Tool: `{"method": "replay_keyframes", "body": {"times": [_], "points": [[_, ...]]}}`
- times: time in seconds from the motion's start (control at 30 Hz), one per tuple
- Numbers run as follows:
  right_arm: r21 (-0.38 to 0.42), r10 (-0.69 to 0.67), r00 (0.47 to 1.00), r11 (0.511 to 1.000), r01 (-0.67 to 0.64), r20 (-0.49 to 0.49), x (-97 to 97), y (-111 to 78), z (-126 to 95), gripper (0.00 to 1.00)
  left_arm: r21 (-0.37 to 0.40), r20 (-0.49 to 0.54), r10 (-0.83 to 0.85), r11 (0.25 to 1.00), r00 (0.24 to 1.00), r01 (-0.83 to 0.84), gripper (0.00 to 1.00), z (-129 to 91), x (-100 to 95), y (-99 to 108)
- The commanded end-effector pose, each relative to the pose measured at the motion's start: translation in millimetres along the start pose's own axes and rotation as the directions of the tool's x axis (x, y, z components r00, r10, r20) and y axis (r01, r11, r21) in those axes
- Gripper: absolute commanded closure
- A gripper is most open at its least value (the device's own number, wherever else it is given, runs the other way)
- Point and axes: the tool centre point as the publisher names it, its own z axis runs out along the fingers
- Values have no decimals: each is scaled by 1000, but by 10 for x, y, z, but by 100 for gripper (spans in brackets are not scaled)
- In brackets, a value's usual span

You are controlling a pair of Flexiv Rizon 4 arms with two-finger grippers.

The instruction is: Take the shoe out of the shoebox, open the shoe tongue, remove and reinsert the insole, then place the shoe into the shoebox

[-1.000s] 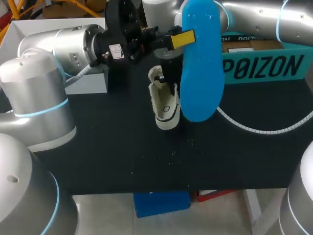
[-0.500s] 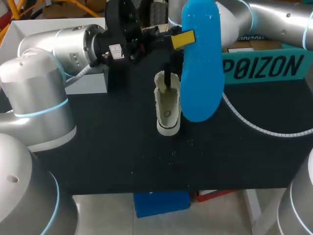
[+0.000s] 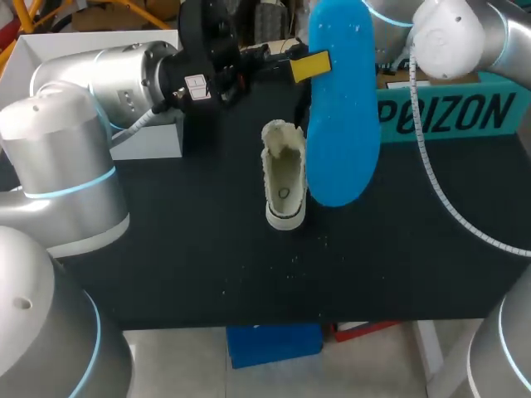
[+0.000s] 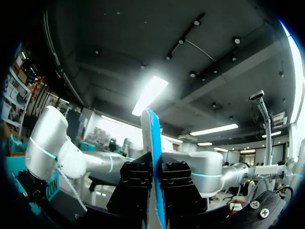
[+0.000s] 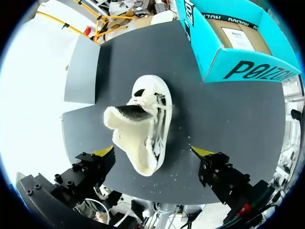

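A cream shoe (image 3: 284,181) stands on the black table (image 3: 182,249), its mouth open and its tongue (image 3: 278,133) pulled up. My left gripper (image 3: 309,65) is shut on the edge of the blue insole (image 3: 342,108), which hangs upright in the air just right of the shoe. In the left wrist view the insole (image 4: 152,143) shows edge-on between the black fingers (image 4: 136,183). My right gripper (image 5: 152,151) hovers open above the shoe (image 5: 143,121), apart from it. In the head view it is hidden behind the insole.
The teal shoebox (image 3: 452,112) stands open at the back right, also in the right wrist view (image 5: 228,43). A white box (image 3: 153,137) sits at the back left under my left arm. The right arm's white cable (image 3: 440,199) droops over the table's right side.
My right gripper opened, let go of the shoe's tongue and drew up and back. The shoe settled straighter on the table. The left gripper and insole stayed put.
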Motion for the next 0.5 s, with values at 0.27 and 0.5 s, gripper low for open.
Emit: {"method": "replay_keyframes", "body": {"times": [0.27, 0.5], "points": [[46, 64, 802, 998, -45, -593, -38, -101, -354, 0, 1, 1, 2, 1000, 1000, -2, 100, 12, -4, 12], [1, 26, 729, 999, -34, -684, 30, -116, -445, 0, 1, 1, 2, 1000, 1000, -2, 100, 12, -4, 12]]}}
